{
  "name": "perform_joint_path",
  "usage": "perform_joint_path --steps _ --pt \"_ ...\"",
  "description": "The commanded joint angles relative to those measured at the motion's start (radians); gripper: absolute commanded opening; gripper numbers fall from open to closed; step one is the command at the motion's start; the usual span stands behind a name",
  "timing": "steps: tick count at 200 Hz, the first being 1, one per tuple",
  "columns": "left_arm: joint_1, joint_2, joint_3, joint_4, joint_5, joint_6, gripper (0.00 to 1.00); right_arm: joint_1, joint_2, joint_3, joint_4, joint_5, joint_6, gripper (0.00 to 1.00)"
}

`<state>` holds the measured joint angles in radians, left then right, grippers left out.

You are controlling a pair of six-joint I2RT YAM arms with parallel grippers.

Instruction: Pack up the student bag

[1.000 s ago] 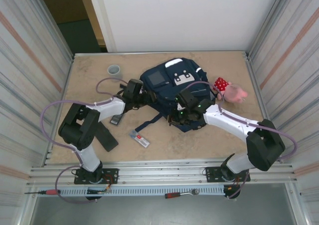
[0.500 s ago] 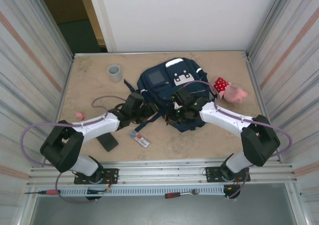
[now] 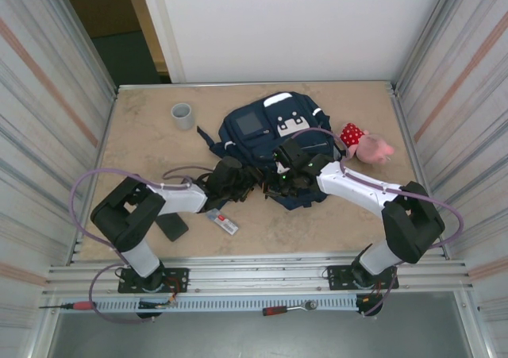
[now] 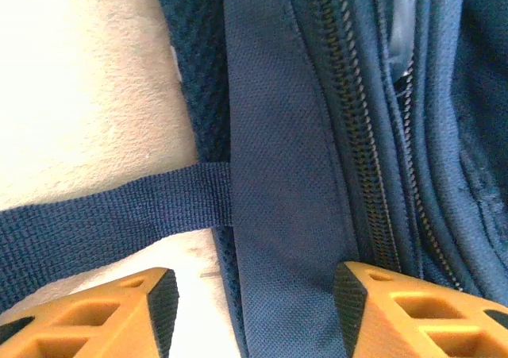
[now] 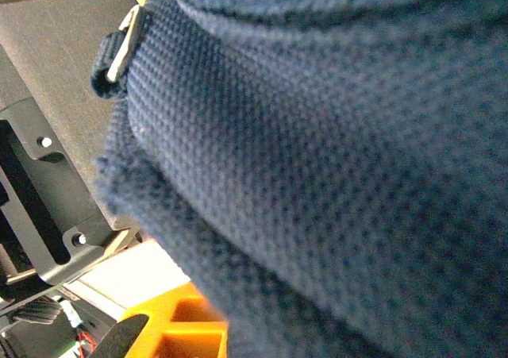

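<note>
Lying a little right of the middle of the tabletop [image 3: 135,136], the large navy-blue fabric student bag [image 3: 270,124] shows white patches and a thin pale stripe near its far end, and its near edge is under both arms. A short grey cylinder-shaped cup [image 3: 183,116] stands upright toward the far left, close to the bag's left strap. A pink plush toy in a red, white-dotted dress [image 3: 367,146] lies just beside the bag's right flank. A small flat pale item with a red end [image 3: 223,221] and a flat black rectangular pad [image 3: 171,225] lie on the near side, close to the left arm. The tabletop is mottled beige and stone-like, walled by ribbed metal panels [image 3: 48,136].

The left claw [image 3: 240,185] sits at the bag's near-left edge, among dark straps. Its wrist view shows orange, cut-out fingertips [image 4: 127,310] held apart, straddling a flat panel of tightly woven navy cloth. A webbing strap [image 4: 103,223] is stitched into that panel and runs off left over the tabletop. Coiled zip lines [image 4: 353,128] run beside the panel, and mesh backing edges it.

The right claw [image 3: 280,185] is pressed against the bag's near edge. In its wrist view coarse, pebbly navy weave hangs right against the lens, with one orange finger [image 5: 186,334] beneath it — whether the claw is apart or clamped I cannot tell.
</note>
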<state>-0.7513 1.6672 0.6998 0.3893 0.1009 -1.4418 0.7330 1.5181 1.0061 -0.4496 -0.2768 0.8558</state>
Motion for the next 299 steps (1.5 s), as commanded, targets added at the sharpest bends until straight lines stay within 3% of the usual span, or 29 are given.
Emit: perform_joint_path --steps 1,65,119,148,177,216,299 --pt "-0.024 -0.064 -0.029 0.122 -0.024 -0.016 0.59 0.009 -0.015 0.03 -0.013 -0.021 -0.021 0.0" --pt "-0.03 -0.194 -0.091 0.098 -0.096 0.021 0.6 0.004 -0.022 0.024 -0.014 -0.02 -0.019 0.0" --pt "-0.031 -0.071 -0.058 0.176 -0.075 -0.012 0.51 0.006 -0.033 0.023 -0.011 -0.021 -0.021 0.0" --pt "-0.031 -0.007 -0.051 0.226 -0.084 -0.043 0.31 0.006 -0.041 0.023 -0.031 -0.014 -0.03 0.0" --pt "-0.031 -0.026 -0.046 0.144 -0.134 -0.041 0.0 -0.001 -0.059 0.03 -0.111 0.036 -0.042 0.0" --pt "-0.011 -0.113 -0.049 -0.037 -0.223 0.021 0.0 -0.04 -0.109 0.033 -0.269 0.122 -0.075 0.0" --pt "0.117 -0.198 -0.064 -0.139 -0.18 0.144 0.0 -0.157 -0.165 0.01 -0.421 0.132 -0.192 0.0"
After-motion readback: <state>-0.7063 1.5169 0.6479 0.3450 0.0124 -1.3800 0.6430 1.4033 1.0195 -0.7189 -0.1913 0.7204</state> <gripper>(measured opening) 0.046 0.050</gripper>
